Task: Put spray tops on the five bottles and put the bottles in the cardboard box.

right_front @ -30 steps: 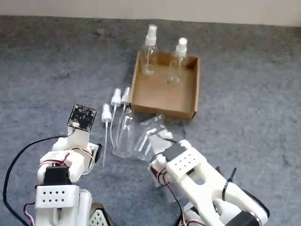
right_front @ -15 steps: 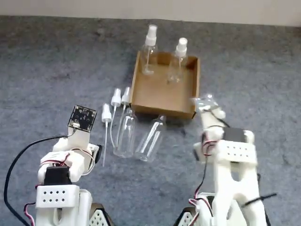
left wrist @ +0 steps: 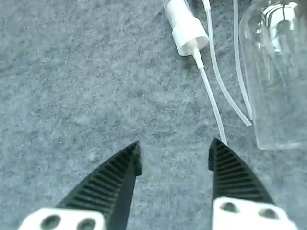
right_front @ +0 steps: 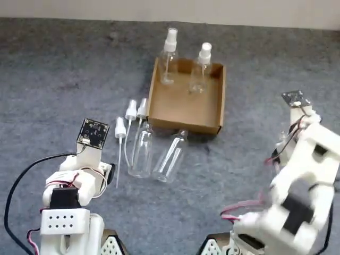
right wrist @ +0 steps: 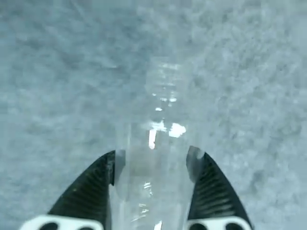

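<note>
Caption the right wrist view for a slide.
Right gripper clamped on a clear bottle, with grey carpet beyond.

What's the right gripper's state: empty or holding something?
Holding. The right gripper is shut on a clear bottle; the right wrist view shows the bottle's body clamped between both fingers.

The table (right_front: 64,69) carries a grey cloth cover, matt, with a rough fibrous nap. The cardboard box (right_front: 180,111) is brown paperboard, matt and smooth. The lying bottles (right_front: 141,151) are clear glossy plastic with bright highlights, as is the bottle (right wrist: 156,129) at the right gripper (right wrist: 154,155). The spray tops (right_front: 120,127) are smooth white plastic with thin translucent tubes (left wrist: 213,103). The left gripper (left wrist: 173,152) has black, matt, ribbed plastic fingers (left wrist: 112,184).
</note>
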`<state>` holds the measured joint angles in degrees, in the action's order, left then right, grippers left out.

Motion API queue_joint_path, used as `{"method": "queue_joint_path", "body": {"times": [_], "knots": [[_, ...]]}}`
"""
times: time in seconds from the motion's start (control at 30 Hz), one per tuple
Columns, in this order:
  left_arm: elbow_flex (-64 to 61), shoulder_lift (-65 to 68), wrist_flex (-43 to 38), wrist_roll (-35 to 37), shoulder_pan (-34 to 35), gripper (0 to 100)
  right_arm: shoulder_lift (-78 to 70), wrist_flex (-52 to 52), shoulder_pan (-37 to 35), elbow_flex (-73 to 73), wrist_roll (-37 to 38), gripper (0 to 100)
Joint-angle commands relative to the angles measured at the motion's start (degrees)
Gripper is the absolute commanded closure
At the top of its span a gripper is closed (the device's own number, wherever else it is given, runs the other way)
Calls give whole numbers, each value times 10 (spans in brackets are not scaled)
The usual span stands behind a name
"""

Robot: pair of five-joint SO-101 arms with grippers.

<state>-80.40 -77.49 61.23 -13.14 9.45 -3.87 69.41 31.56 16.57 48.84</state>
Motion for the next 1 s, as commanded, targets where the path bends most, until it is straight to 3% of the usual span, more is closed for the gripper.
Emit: {"method": "queue_joint_path", "body": {"times": [0.0,0.17,0.33,0.57,0.97], "knots": [[1,-1,-12,-4,2,819,-110,-8,24,-120,14,950],[-1,-4,-12,-4,2,819,-167,-6,36,-176,15,783],[-1,-4,-12,-4,2,819,-160,36,18,-179,12,693],[-1,-4,-12,-4,2,819,-102,65,-7,-182,-39,682],[-2,-4,-12,-4,2,819,-91,65,-47,-182,-62,683]]}}
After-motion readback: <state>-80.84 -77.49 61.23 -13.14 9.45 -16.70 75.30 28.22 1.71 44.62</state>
